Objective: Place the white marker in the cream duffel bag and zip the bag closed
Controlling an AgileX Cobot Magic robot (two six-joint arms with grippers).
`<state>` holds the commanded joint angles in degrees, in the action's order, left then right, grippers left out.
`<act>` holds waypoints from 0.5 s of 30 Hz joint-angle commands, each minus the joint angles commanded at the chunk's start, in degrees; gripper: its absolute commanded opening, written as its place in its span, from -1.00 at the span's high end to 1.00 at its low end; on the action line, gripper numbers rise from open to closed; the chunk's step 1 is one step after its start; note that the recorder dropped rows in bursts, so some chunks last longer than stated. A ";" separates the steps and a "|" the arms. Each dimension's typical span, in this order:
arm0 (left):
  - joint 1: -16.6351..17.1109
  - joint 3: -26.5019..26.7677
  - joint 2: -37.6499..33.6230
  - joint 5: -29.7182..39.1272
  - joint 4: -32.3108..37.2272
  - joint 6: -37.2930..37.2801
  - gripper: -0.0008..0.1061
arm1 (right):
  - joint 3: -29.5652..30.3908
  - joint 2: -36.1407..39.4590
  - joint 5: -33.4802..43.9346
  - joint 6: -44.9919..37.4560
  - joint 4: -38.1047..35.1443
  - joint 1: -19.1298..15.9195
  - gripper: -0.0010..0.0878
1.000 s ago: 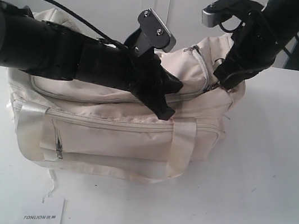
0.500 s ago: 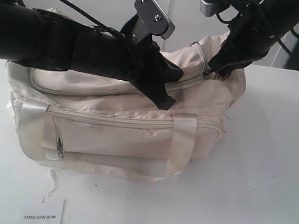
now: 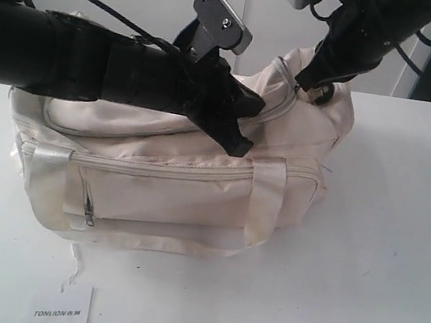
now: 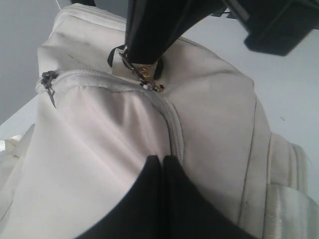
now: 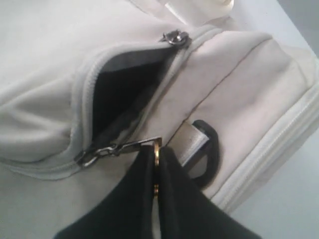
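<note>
Right claw (image 5: 157,158) is clamped tight on the metal pull (image 5: 130,145) of the bag's top zip, tips right together with the pull's ring caught between them, up at the end of the bag (image 3: 161,194) by the black ring (image 5: 212,149). Left claw (image 4: 162,167) has its tips together too, pressed onto the top panel just beside the zip track. I honestly can't tell if it's pinching any cloth or just leaning on it to hold the bag down. The bag sits toward the far edge of the tabletop (image 3: 380,261). No marker showing in any view, not on the table and not in the opening, so my guess is it's already inside and we're on the zipping step. And that's only partly done: the right wrist view shows a gap (image 5: 119,94) with dark lining between the held pull and a second slider (image 5: 174,37) further along the curve. So the next move, I reckon, is dragging that pull along the curved track until it meets the other slider. The pull has to follow the bend rather than go straight, or the soft fabric will just bunch up and lift, and the left claw needs to keep the panel taut against it.
</note>
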<state>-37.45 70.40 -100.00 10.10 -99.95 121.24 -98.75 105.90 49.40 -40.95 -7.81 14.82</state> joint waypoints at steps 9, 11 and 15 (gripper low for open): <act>0.00 0.00 2.06 0.05 0.00 0.00 0.99 | 0.00 0.12 -3.57 -0.41 0.11 0.00 0.98; 0.00 0.00 2.44 0.05 0.00 0.00 0.99 | 0.00 0.24 -3.82 -0.41 0.11 0.00 0.98; 0.00 0.00 2.42 1.64 0.00 0.00 0.99 | 0.00 0.48 -4.40 -0.41 0.11 0.00 0.98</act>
<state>-37.45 70.40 -97.58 11.74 -99.95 121.24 -98.75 106.39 44.99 -41.36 -7.70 14.82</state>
